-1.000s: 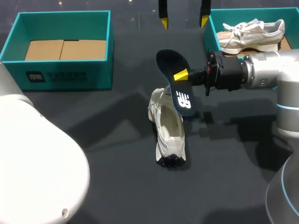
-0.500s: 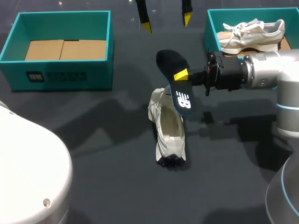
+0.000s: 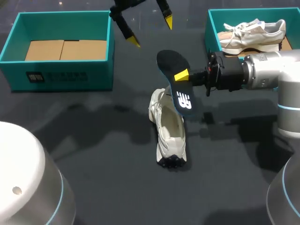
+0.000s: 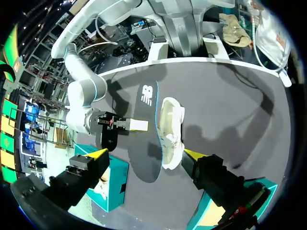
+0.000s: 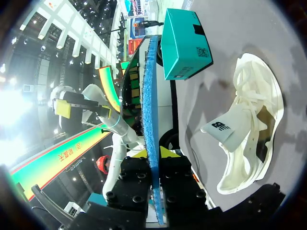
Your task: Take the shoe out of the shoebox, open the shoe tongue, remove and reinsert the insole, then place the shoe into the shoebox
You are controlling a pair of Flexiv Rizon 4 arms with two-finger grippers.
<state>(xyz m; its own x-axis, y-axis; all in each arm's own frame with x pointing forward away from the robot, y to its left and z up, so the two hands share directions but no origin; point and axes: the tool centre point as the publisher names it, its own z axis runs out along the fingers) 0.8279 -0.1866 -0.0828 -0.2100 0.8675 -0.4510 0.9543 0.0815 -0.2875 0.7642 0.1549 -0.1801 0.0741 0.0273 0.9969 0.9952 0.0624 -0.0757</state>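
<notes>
The white shoe (image 3: 169, 131) lies on the dark table, opening up, toe toward the far edge. My right gripper (image 3: 183, 75) is shut on the dark insole (image 3: 177, 91), holding it roughly flat above the shoe. In the right wrist view the insole (image 5: 151, 110) runs edge-on between the fingers (image 5: 168, 154), with the shoe (image 5: 249, 139) beside it. My left gripper (image 3: 151, 32) hangs open over the table's far side, holding nothing. The left wrist view looks down on the shoe (image 4: 170, 132) and insole (image 4: 144, 143) ahead of that gripper (image 4: 146, 154).
A teal shoebox (image 3: 61, 75) with a cardboard liner stands at the far left. A second teal shoebox (image 3: 208, 28) at the far right holds another pale shoe (image 3: 253, 33), close behind my right arm. Open table lies to the left of and in front of the shoe.
My left gripper has swung left across the far side of the table and tilted. The right gripper, insole and shoe have stayed where they were.
</notes>
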